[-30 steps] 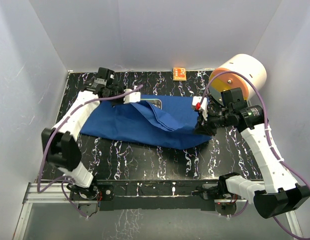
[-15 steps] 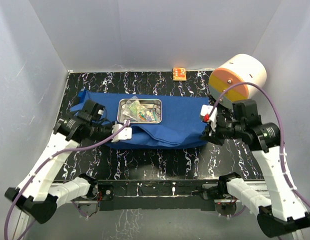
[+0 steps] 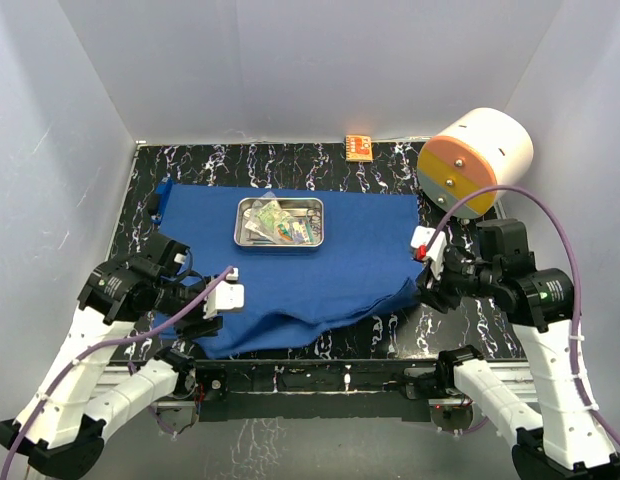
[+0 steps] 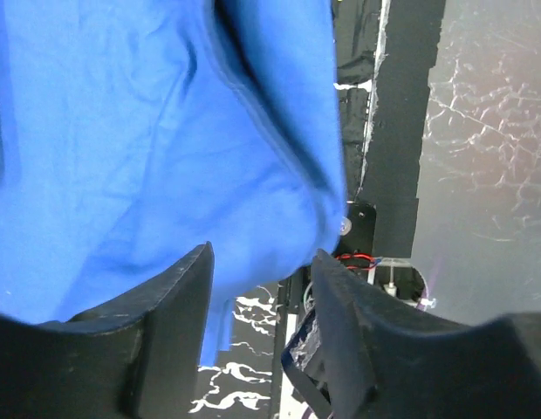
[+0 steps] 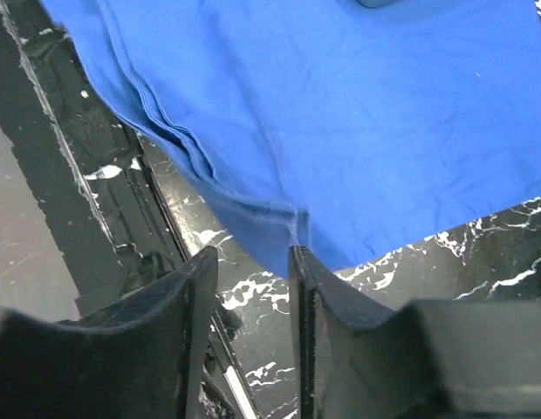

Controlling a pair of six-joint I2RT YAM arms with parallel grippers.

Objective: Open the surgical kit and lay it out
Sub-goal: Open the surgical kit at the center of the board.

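The surgical kit's royal-blue cloth [image 3: 330, 270] lies spread over the black marbled table. A shiny steel tray [image 3: 241, 225] sits on its far half, holding slim steel instruments [image 3: 295, 230] and small clear packets [image 3: 265, 214]. My left gripper [image 3: 216, 300] hovers at the cloth's near-left corner and is open. In the left wrist view the left gripper [image 4: 262, 262] has the cloth [image 4: 148, 148] just past its tips. My right gripper [image 3: 428, 276] is open at the cloth's near-right corner. In the right wrist view the right gripper [image 5: 251, 262] has that corner [image 5: 288, 231] just ahead of it, ungripped.
A big white-and-orange cylinder [image 3: 476, 160] lies at the back right. A small orange box [image 3: 358, 147] sits at the back edge. White walls close in three sides. The cloth's near edge reaches the table's front rail [image 3: 320, 372].
Both arms drew the cloth's near flap toward the front edge, uncovering the tray. Both grippers then opened and let go of the cloth, whose near edge is still rippled.
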